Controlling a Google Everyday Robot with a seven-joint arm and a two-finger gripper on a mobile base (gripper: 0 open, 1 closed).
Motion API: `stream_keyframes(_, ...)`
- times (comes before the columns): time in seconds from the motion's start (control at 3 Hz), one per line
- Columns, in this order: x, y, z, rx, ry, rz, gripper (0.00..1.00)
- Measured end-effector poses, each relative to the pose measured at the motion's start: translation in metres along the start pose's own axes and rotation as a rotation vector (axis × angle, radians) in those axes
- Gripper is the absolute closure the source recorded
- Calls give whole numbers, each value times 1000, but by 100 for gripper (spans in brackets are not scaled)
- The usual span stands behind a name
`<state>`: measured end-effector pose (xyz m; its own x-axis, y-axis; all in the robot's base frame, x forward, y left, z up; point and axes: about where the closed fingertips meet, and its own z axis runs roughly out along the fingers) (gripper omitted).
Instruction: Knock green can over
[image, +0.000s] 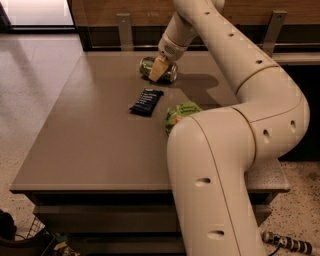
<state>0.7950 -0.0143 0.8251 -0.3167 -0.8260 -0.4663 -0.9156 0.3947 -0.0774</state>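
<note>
Toward the upper middle of the frame, the can (170, 73) lies on its side on the tabletop (90, 140), near the far edge, its long axis running roughly left to right. The gripper (158, 69) sits right over the can's middle, with a tan pad covering part of its green wall; the jaws are just starting to open, but we cannot tell whether they have any hold on the can.

We judge the knock itself to be as good as done, since the can no longer stands upright. What the step now calls for, in our view, is a clean release. We would lift the gripper straight up and away rather than drag it sideways, because a can on its side rolls easily and the far edge is close. A slow retreat also lets us check that the can is at rest.

Below the can, apart from it, a dark packet (147, 102) lies flat at the middle of the frame. Just right of that, a green bag (181, 113) shows partly from behind the arm (235, 55), which fills the right half of the frame.

We see a plain, matte grey-brown tabletop. Behind it runs a wood-panelled wall (125, 7) with metal posts (124, 30). A pale speckled floor (30, 75) spreads to the left and picks up bright light at the upper left corner.
</note>
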Motion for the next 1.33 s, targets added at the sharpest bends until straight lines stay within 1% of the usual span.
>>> stream_keyframes(0.33, -1, 0, -1, -1, 1, 0, 66)
stream_keyframes(1.0, -2, 0, 1, -4, 2, 0, 20)
stream_keyframes(1.33, -2, 0, 0, -4, 2, 0, 0)
